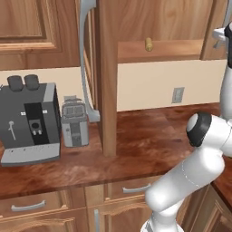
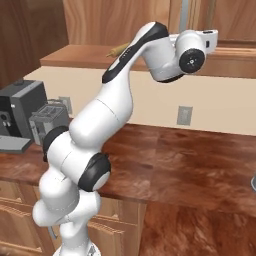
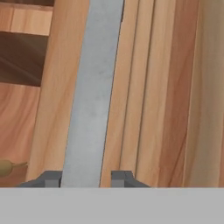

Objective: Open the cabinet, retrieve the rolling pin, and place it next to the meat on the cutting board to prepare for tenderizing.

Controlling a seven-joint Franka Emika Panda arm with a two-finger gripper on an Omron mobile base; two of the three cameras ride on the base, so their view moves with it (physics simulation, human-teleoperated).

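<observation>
Hand [image 3: 85, 178] up at the cabinet [image 1: 108, 68], at the far right of the left base view, straddling a long grey bar handle [image 3: 94, 87]. Fingertips [image 3: 50, 178] set slightly apart, one on each side of the bar: left tip against its edge, a thin strip of wood showing between bar and right tip. Cannot tell whether clamped on the bar or just loose around it.

Left cabinet door swung out, seen edge-on over the desk [image 1: 149, 145], with its own curved grey handle [image 1: 85, 59] facing left. Inside, a wooden shelf [image 1: 176, 50] carrying the rolling pin [image 1: 148, 44], lying end-on toward the near side, well left of the hand. Same pin glimpsed behind the arm's upper link in the right base view [image 2: 118, 49] and at the lower left edge of the hand view [image 3: 5, 167].

On the desk's left: dark coffee machine [image 1: 29, 122], with a small grey toaster [image 1: 74, 124] just beside it. Wall outlet [image 1: 178, 95] on the pale backsplash under the shelf. Drawers [image 1: 136, 188] with short grey pulls below the desk's near edge.
</observation>
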